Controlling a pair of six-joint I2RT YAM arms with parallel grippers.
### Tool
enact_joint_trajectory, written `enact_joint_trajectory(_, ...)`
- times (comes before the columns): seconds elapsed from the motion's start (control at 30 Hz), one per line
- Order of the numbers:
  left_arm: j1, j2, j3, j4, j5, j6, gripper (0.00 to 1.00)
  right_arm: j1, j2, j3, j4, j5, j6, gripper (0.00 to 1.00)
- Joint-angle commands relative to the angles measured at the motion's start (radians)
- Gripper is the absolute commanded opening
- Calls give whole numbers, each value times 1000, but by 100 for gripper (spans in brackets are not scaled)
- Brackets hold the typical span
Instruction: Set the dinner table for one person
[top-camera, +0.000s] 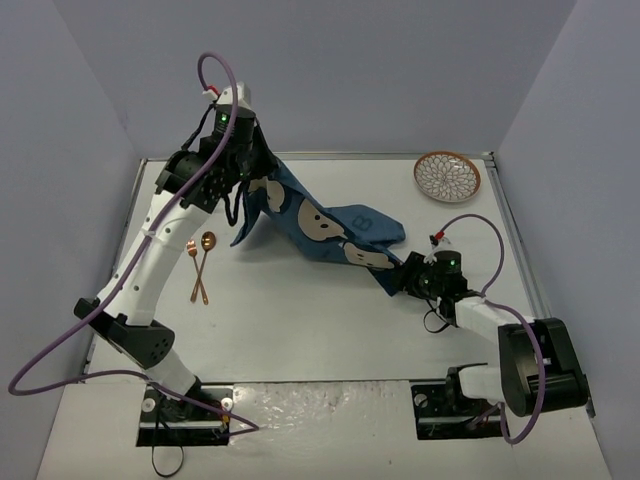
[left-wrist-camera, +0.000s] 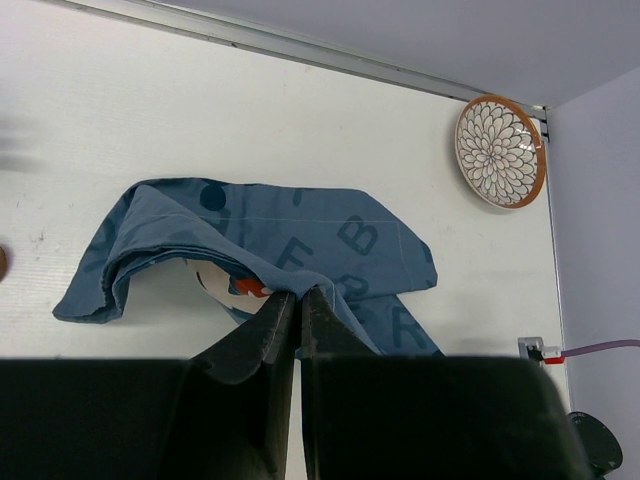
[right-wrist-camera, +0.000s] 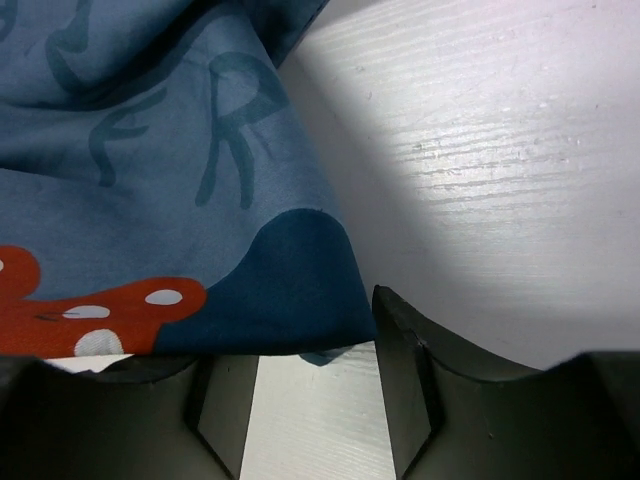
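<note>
The white dinner table (top-camera: 330, 330) carries a dark blue cartoon-face cloth mat (top-camera: 320, 225). My left gripper (top-camera: 243, 168) is raised over the far left of the table and shut on a fold of the mat, lifting that end; the left wrist view shows the jaws (left-wrist-camera: 296, 296) pinched on the cloth (left-wrist-camera: 300, 235). My right gripper (top-camera: 398, 277) is low at the mat's near right corner. In the right wrist view it (right-wrist-camera: 312, 400) is open, and the mat's edge (right-wrist-camera: 200, 200) lies just ahead of the fingers (right-wrist-camera: 405, 370), not gripped.
A round patterned plate (top-camera: 447, 176) with a brown rim sits at the far right corner and also shows in the left wrist view (left-wrist-camera: 500, 150). A copper fork and spoon lie crossed at the left. Grey walls ring the table.
</note>
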Motion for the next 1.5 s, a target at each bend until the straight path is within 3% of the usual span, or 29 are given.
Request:
enact_joint_trajectory(0.0, 25, -72, 10, 51, 1, 20, 0, 11, -4, 53, 62, 34, -23, 33)
enact_joint_trajectory(0.2, 71, -84, -3, 53, 30, 25, 0, 11, -84, 145, -94, 113, -93, 0)
enact_joint_trajectory(0.53, 160, -90, 130, 27, 81, 128, 0, 16, -269, 610, -576, 515, -268, 0)
enact_joint_trajectory(0.7, 165, -140, 160, 57, 73, 174, 0, 18, -283, 805, -631, 617, -328, 0)
enact_joint_trajectory(0.8, 165, -202, 103, 105, 70, 194, 0, 17, -282, 897, -654, 673, -387, 0)
enact_joint_trajectory(1.0, 165, -283, 12, 161, 77, 207, 0, 17, -304, 999, -701, 714, -449, 0)
enact_joint_trajectory(1.17, 165, -414, -143, 202, 93, 207, 0, 17, -408, 983, -768, 738, -474, 0)
enact_joint_trajectory(1.47, 128, -643, -375, 207, 293, 159, 0, 17, -613, 1009, -921, 693, -502, 0)
